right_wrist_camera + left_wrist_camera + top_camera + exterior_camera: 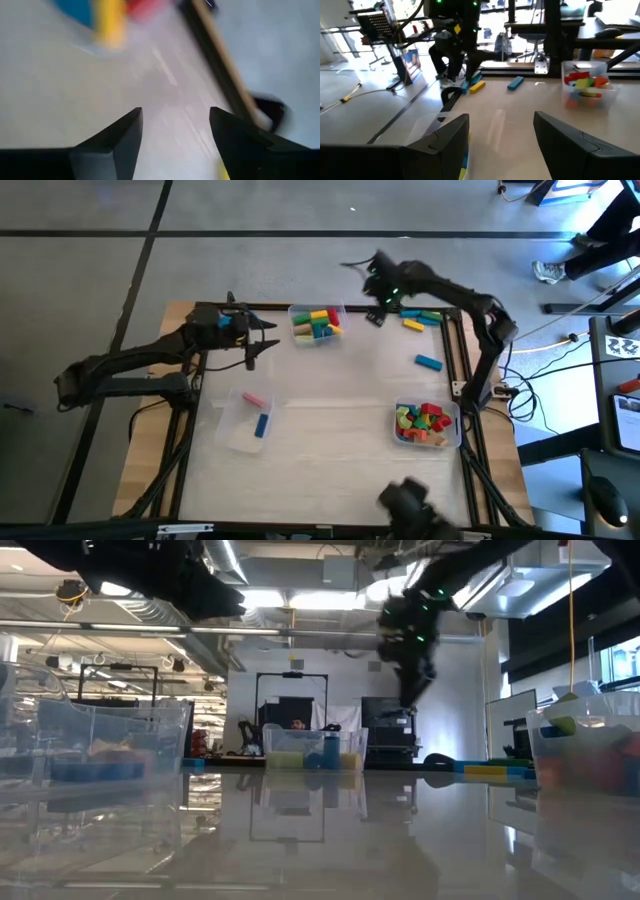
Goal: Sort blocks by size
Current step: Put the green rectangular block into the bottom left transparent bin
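Right gripper [377, 317] spread, empty, near far bin [318, 323]; risks nudging loose blocks [420, 319] off edge

The table [340, 415] has a pale, smooth, glossy top that mirrors the room in the low view, with bare wood showing along its 9 o'clock edge. The bins [242, 423] are clear glossy plastic. The blocks [428, 362] look matt and solid-coloured.

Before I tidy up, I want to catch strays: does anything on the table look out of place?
Yes. A blue block lies alone on the bare table, and a yellow block with others sits loose at the far edge near the right pincer, outside the clear bins.
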